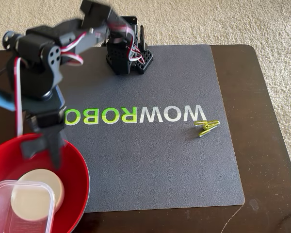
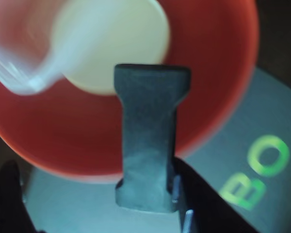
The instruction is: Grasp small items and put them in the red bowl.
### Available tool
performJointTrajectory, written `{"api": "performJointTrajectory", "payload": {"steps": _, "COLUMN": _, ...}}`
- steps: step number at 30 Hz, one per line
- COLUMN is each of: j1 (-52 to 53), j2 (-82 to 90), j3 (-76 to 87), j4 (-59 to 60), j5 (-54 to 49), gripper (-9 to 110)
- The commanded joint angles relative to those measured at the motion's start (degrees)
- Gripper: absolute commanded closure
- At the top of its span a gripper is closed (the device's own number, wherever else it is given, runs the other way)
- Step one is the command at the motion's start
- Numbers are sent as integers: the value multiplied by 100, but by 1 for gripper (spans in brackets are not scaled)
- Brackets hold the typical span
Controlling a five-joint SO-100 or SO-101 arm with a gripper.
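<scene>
1. Nearest the fixed camera, the clear square plastic tub point(image 1: 20, 206) sits at the bottom left corner, overlapping the small white round bowl point(image 1: 41, 192); both lie inside the red bowl point(image 1: 75, 170).
2. In my wrist view the black oblong plastic clip point(image 2: 150, 141) fills the centre, upright in the picture, its wide head over the red bowl's point(image 2: 203, 97) inner wall.
3. My claw point(image 2: 153, 204) is clamped on the clip's lower end; dark finger parts show at the bottom edge on both sides of it.
4. The wrist view is blurred, but the white bowl point(image 2: 116, 39) and a corner of the tub point(image 2: 19, 73) show in the red bowl beyond the clip.
5. In the fixed view my arm point(image 1: 39, 73) reaches over the left part of the grey mat point(image 1: 160, 165), my claw point(image 1: 43, 145) hanging above the red bowl's rim.
6. The yellow-green clothespin point(image 1: 206, 128) lies on the mat, just right of the "WOWROBO" lettering point(image 1: 136, 115), well apart from the red bowl.
7. The mat rests on a dark worktop point(image 1: 262, 145), with pale carpet point(image 1: 233, 22) beyond.
</scene>
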Motion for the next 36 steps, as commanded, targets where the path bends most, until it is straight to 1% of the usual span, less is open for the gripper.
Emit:
{"api": "performJointTrajectory", "payload": {"steps": 1, "j1": 308, "j2": 809, "j3": 738, "j4": 53, "j5": 97, "gripper": 60}}
{"api": "performJointTrajectory", "payload": {"steps": 4, "j1": 501, "j2": 1046, "j3": 1125, "j4": 62, "j5": 149, "gripper": 59}}
{"api": "performJointTrajectory", "payload": {"steps": 6, "j1": 650, "j2": 1002, "j3": 976, "j4": 62, "j5": 149, "gripper": 59}}
{"api": "performJointTrajectory", "payload": {"steps": 7, "j1": 694, "j2": 791, "j3": 738, "j4": 62, "j5": 123, "gripper": 59}}
{"api": "performJointTrajectory", "payload": {"steps": 10, "j1": 826, "j2": 185, "j3": -826, "j4": 62, "j5": -53, "gripper": 59}}
{"api": "performJointTrajectory", "payload": {"steps": 11, "j1": 835, "j2": 62, "j3": -1125, "j4": 53, "j5": -53, "gripper": 59}}
{"api": "performJointTrajectory", "payload": {"steps": 14, "j1": 773, "j2": -396, "j3": -1354, "j4": 53, "j5": -35, "gripper": 60}}
{"api": "performJointTrajectory", "payload": {"steps": 19, "j1": 809, "j2": -255, "j3": -1143, "j4": 53, "j5": 35, "gripper": 61}}
{"api": "performJointTrajectory", "payload": {"steps": 20, "j1": 809, "j2": -536, "j3": -1037, "j4": 62, "j5": 44, "gripper": 63}}
{"api": "performJointTrajectory", "payload": {"steps": 22, "j1": 905, "j2": -308, "j3": -1529, "j4": 62, "j5": -105, "gripper": 63}}
{"api": "performJointTrajectory", "payload": {"steps": 24, "j1": 782, "j2": -202, "j3": -879, "j4": 62, "j5": -79, "gripper": 64}}
{"api": "performJointTrajectory", "payload": {"steps": 26, "j1": 870, "j2": -457, "j3": -2004, "j4": 53, "j5": -290, "gripper": 65}}
{"api": "performJointTrajectory", "payload": {"steps": 29, "j1": 1028, "j2": -1239, "j3": -2355, "j4": 26, "j5": -70, "gripper": 65}}
{"api": "performJointTrajectory", "payload": {"steps": 32, "j1": 1257, "j2": -2250, "j3": -3964, "j4": 9, "j5": 44, "gripper": 65}}
{"api": "performJointTrajectory", "payload": {"steps": 34, "j1": 1283, "j2": -2505, "j3": -4166, "j4": 0, "j5": 176, "gripper": 65}}
{"api": "performJointTrajectory", "payload": {"steps": 36, "j1": 1274, "j2": -3023, "j3": -4904, "j4": -9, "j5": 220, "gripper": 65}}
